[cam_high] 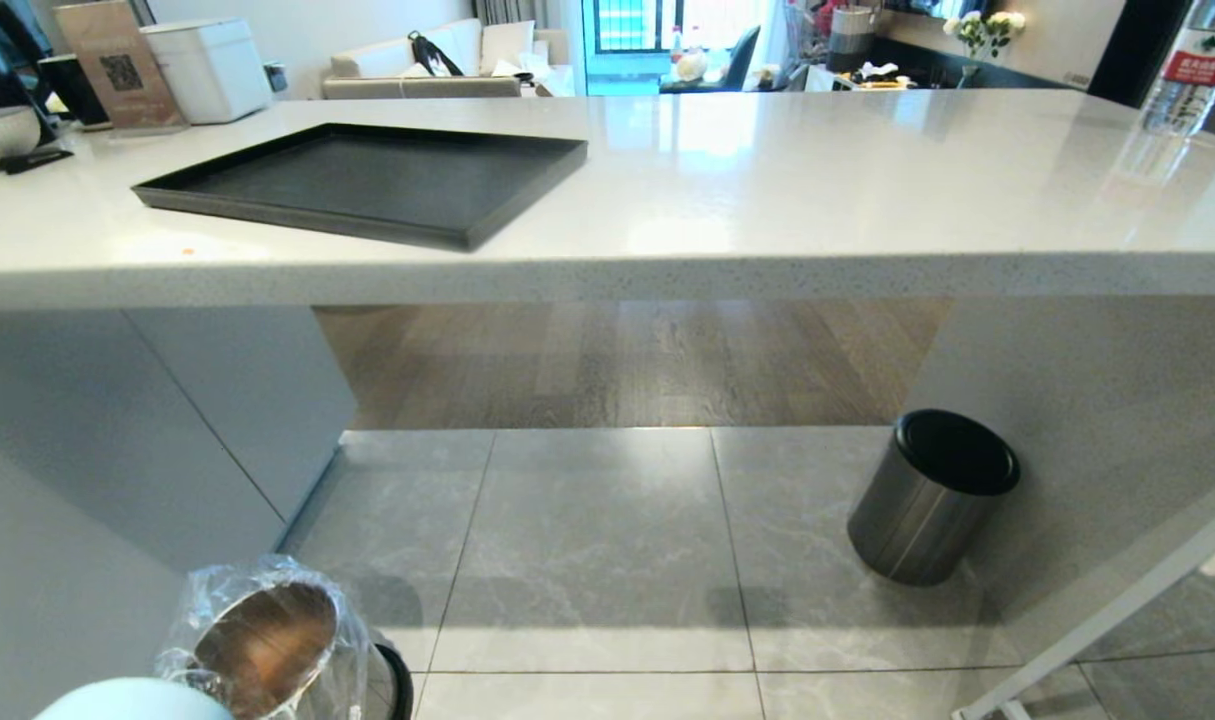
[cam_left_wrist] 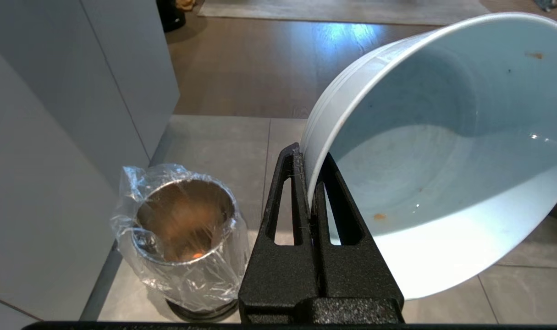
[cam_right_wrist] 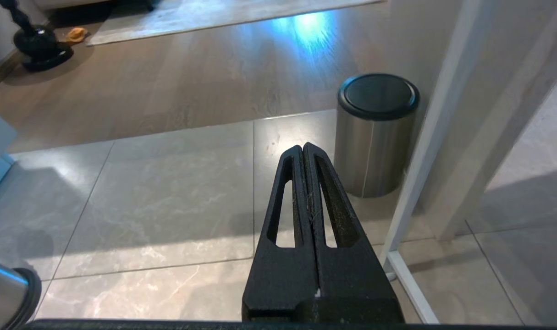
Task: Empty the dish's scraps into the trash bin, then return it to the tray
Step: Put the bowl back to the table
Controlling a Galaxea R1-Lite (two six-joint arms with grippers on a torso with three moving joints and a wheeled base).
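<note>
My left gripper [cam_left_wrist: 309, 158] is shut on the rim of the dish [cam_left_wrist: 443, 151], a pale blue-white bowl held tilted on its side above the floor. Inside it only a few small orange smears show. The dish's edge [cam_high: 132, 700] peeks in at the bottom left of the head view. Beside it on the floor stands the trash bin [cam_left_wrist: 186, 229] [cam_high: 277, 640], shiny steel with a crinkled clear liner; an orange bit of the scraps [cam_left_wrist: 196, 255] lies at its bottom. The black tray [cam_high: 367, 185] sits bare on the white counter. My right gripper [cam_right_wrist: 303, 147] hangs shut and bare over the floor tiles.
A second steel bin with a black lid [cam_high: 932, 495] [cam_right_wrist: 374, 133] stands on the floor by the counter's right support. A white frame leg [cam_right_wrist: 420, 183] rises next to it. A water bottle [cam_high: 1192, 65] and a white box [cam_high: 207, 65] stand on the counter [cam_high: 767, 200].
</note>
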